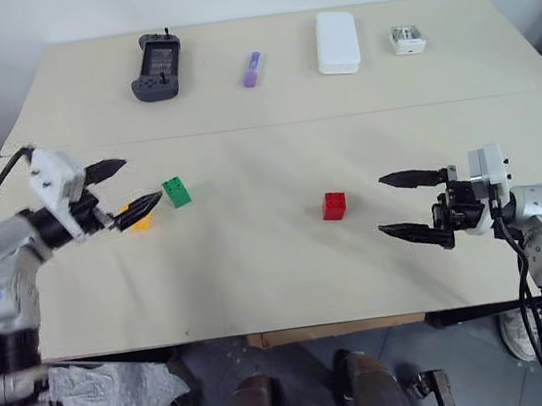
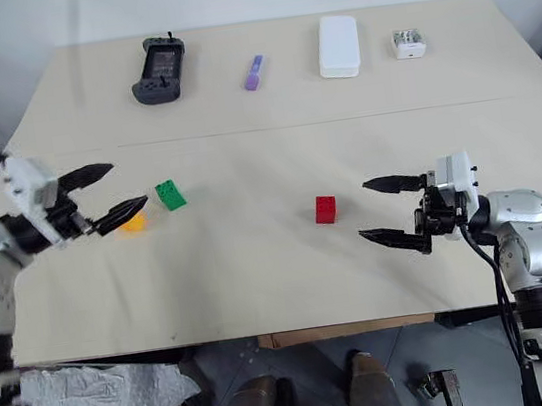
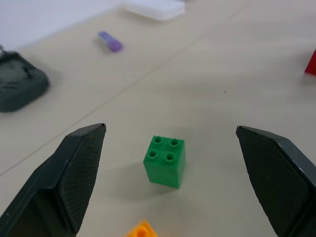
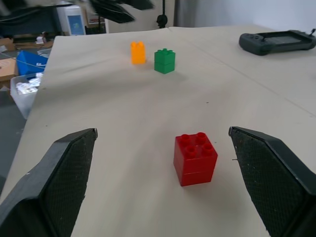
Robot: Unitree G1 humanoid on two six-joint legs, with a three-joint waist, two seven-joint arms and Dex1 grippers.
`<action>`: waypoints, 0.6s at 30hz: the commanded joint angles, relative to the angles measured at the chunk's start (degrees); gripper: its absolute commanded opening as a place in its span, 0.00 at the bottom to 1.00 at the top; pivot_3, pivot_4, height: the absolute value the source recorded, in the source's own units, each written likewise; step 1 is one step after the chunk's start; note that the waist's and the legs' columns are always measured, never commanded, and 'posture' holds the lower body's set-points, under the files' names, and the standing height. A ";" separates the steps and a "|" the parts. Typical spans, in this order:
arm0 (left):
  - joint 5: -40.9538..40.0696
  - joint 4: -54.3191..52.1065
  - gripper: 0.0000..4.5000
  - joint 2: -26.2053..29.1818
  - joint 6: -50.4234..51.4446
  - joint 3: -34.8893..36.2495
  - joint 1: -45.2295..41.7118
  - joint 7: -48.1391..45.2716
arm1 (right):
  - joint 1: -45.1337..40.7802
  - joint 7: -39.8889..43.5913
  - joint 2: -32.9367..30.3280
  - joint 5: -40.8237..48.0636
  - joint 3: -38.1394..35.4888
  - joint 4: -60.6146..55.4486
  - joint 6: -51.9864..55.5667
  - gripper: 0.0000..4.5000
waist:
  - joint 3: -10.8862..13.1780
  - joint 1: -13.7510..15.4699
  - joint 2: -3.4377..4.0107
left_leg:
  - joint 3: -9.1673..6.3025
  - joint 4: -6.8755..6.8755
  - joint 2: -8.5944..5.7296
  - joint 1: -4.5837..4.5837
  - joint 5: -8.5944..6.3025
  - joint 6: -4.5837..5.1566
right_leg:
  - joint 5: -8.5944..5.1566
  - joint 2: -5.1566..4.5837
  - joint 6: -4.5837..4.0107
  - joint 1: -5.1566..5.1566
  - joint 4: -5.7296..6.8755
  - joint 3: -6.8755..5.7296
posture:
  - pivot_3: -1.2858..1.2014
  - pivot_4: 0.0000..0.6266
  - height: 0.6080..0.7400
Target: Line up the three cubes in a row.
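Observation:
Three studded cubes stand on the beige table [image 1: 261, 275]. The green cube [image 1: 176, 191] is at the left, and the orange-yellow cube [image 1: 139, 219] sits close beside it, partly hidden behind one finger of my left gripper. My left gripper [image 1: 142, 181] hovers open just left of the green cube, which shows between its fingers in the left wrist view [image 3: 165, 161]. The red cube [image 1: 333, 205] stands alone right of centre. To its right my right gripper [image 1: 382, 206] is open, pointing at it from a short gap away, with nothing held.
Along the table's far side lie a dark game controller [image 1: 157, 66], a small purple stick [image 1: 251, 69], a white box [image 1: 336, 41] and a small white device [image 1: 408, 39]. A seam crosses the table behind the cubes. The front edge runs some way below both grippers.

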 commanded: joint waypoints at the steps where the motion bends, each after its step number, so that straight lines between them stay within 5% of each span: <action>1: 5.48 13.92 1.00 -0.40 -5.17 -4.85 -9.72 -6.78 | 0.81 -0.75 -0.86 1.22 -1.11 -3.98 1.25 0.99 | 0.04 0.02 -0.07 | 0.10 0.00 -0.02 -0.03 0.00 0.00 | 0.00 0.00 0.00 0.00 -0.02 -0.03 | 0.52 0.24 1.00; 7: 13.35 32.36 1.00 -3.40 -10.46 -10.45 -22.58 -10.28 | 2.96 -3.24 -0.72 1.53 -1.80 -8.23 3.07 0.99 | 0.13 0.05 -0.23 | 0.50 0.01 -0.03 -0.07 0.01 0.04 | 0.00 0.00 0.02 -0.01 -0.02 -0.14 | 0.52 0.24 1.00; 14: 19.23 40.11 1.00 -5.04 -10.88 -13.62 -27.40 -12.08 | 4.93 -4.11 -1.41 1.73 -2.23 -10.17 3.73 0.99 | 0.16 0.08 -0.29 | 0.56 0.03 0.01 -0.07 0.02 0.05 | 0.01 0.00 0.04 -0.03 -0.01 -0.13 | 0.52 0.24 1.00; 18: 20.98 42.23 0.80 -5.69 -12.43 -13.78 -28.27 -10.85 | 5.33 -4.28 -1.55 1.48 -2.42 -10.03 3.10 1.00 | 0.17 0.08 -0.32 | 0.56 0.06 0.02 -0.08 0.02 0.06 | 0.02 -0.02 0.06 -0.04 0.00 -0.12 | 0.52 0.24 1.00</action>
